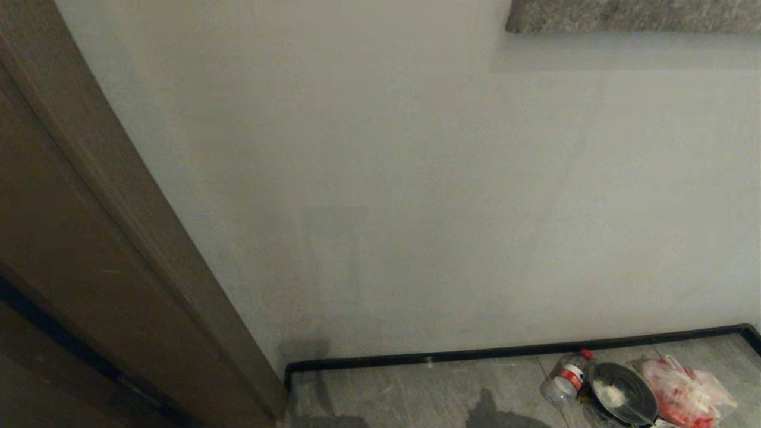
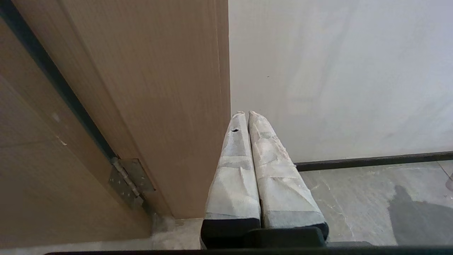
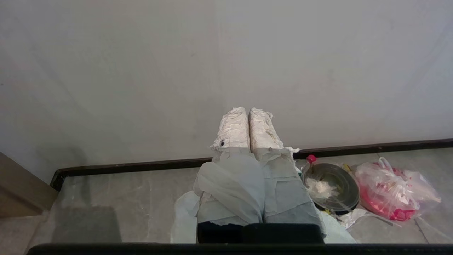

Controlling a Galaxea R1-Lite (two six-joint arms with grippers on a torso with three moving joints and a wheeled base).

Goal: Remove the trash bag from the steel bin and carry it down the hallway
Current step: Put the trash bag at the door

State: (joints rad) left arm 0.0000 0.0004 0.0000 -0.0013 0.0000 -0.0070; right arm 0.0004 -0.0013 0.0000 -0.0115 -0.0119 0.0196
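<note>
The trash bag [image 3: 230, 184] is still in the steel bin [image 3: 348, 191]; a fold of the fingers' own loose, torn wrapping is draped over one finger of the right tool [image 3: 248, 111], and more of the wrapping is spread out below the tool on both sides. The right tool's fingers are pressed tight together, with no bag seen between them. The bag rests in the bin on the floor [image 3: 124, 194], so its weight is carried by neither arm.

The steel bin is left standing on the grey tiles just to the right of the tool, close to the black baseboard [image 3: 141, 165], between a plastic bottle [image 1: 565, 377] and a red-and-white bag [image 3: 389, 194]; some white matter is seen inside it.

The left tool [image 2: 247, 113] is closed with nothing in it and is parked beside the brown door frame [image 2: 159, 106].

An off-white wall [image 1: 416, 178] is faced head-on, so the hallway is judged to run sideways along the baseboard, and a turn of the base is called for before the bag is carried off
</note>
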